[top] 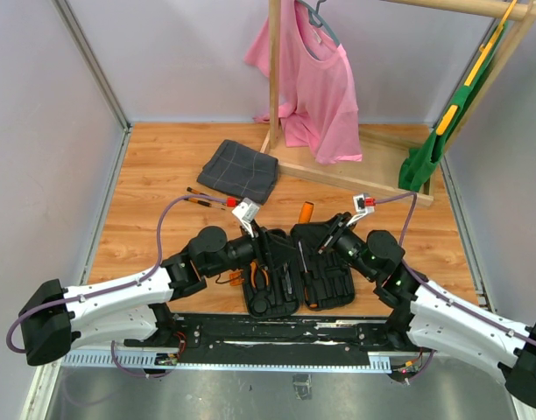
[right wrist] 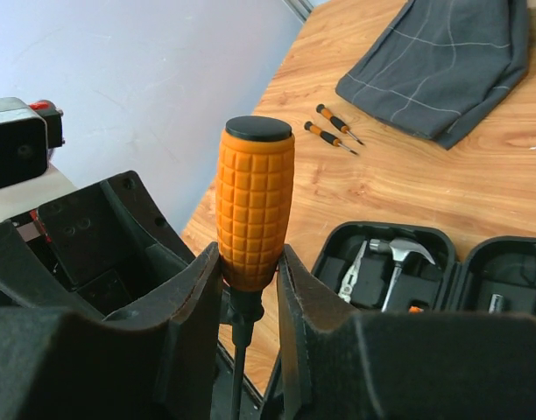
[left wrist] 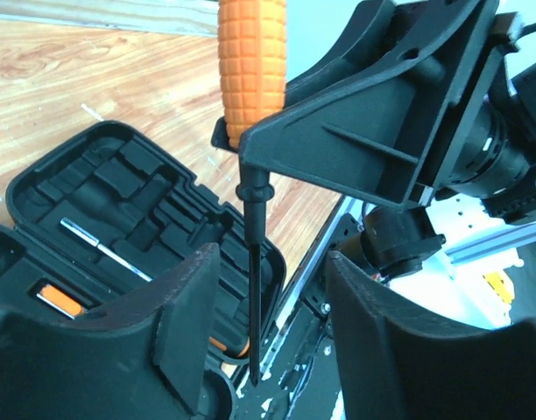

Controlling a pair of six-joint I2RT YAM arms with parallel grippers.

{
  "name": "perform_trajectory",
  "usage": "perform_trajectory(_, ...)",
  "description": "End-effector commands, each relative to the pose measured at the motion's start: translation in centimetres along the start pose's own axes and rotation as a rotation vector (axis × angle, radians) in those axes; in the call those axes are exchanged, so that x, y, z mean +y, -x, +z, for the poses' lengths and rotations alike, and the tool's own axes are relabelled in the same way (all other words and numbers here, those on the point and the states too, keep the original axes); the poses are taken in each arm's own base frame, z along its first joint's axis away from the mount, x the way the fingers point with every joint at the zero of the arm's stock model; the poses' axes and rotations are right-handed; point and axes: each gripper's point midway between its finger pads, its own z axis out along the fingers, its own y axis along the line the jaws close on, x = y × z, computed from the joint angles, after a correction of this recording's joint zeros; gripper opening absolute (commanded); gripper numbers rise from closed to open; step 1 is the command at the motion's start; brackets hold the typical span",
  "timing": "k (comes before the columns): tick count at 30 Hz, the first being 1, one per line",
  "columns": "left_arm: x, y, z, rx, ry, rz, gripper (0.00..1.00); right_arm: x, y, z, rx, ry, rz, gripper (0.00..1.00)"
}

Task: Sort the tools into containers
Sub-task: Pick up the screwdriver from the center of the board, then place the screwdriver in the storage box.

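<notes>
My right gripper (right wrist: 249, 262) is shut on the orange ribbed handle of a screwdriver (right wrist: 253, 201), whose black shaft points level toward the front of the table. In the left wrist view that shaft (left wrist: 253, 297) is between the spread fingers of my open left gripper (left wrist: 272, 324), and neither pad touches it. The black tool case (top: 325, 262) lies open under both grippers (top: 277, 249) (top: 325, 234). A hammer (right wrist: 399, 258) and pliers (right wrist: 356, 273) lie in one half. Two slim screwdrivers (right wrist: 334, 129) rest on the wood near the cloth.
A dark grey checked cloth (top: 239, 169) lies behind the case. A wooden rack (top: 356, 175) at the back right carries a pink shirt (top: 316, 79) and a green garment (top: 426, 157). Grey walls close in both sides.
</notes>
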Motion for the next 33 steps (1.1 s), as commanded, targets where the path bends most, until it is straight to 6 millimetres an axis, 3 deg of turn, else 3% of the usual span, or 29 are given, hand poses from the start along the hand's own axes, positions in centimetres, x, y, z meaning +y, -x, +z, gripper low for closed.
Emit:
perform_trajectory(1, -0.7, 1.3, 0.0, -0.007, 0.003, 0.075, 0.59, 0.9, 1.5, -0.5, -0.001, -0.022, -0.085, 0.05)
perform_trajectory(13, 4.6, 2.6, -1.4, 0.028, 0.339, 0.142, 0.63, -3.9, 2.2, -3.5, 0.119, -0.305, -0.338, 0.01)
perform_trajectory(20, 9.4, 4.1, -4.2, 0.022, 0.536, 0.067, 0.63, -6.6, 1.9, -5.4, 0.242, -0.462, -0.434, 0.01)
perform_trajectory(27, 14.6, 7.0, -8.7, 0.037, 0.768, 0.053, 0.63, -8.4, -1.4, -4.5, 0.483, -0.472, -0.424, 0.01)
perform_trajectory(33, 15.9, 10.3, -11.1, 0.038, 0.858, 0.115, 0.63, -9.8, -3.2, -2.9, 0.592, -0.487, -0.439, 0.01)
